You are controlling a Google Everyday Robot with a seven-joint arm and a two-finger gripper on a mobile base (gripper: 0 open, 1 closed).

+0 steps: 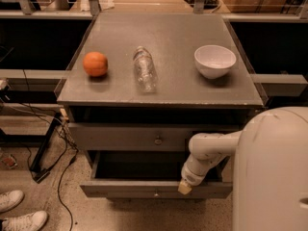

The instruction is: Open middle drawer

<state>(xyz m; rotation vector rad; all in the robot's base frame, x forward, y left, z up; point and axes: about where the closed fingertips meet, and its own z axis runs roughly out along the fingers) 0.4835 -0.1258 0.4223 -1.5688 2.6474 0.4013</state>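
On the cabinet top (178,32): orange (95,64) at the left, bottle (145,69) lying in the middle, bowl (215,60) at the right. Below sits the top drawer (115,137); under it the middle drawer (125,189) stands pulled out toward the camera. The gripper (185,186) is at its front's upper edge, right of the knob (155,194). Shoes (14,211) are on the floor, far left.

orange (95,64): 1
bottle (145,69): 1
bowl (215,60): 1
drawers in view: 2, upper drawer (120,137) and middle drawer (120,188)
tool (184,187): 1, at the middle drawer's front edge
shoes (23,221): 2
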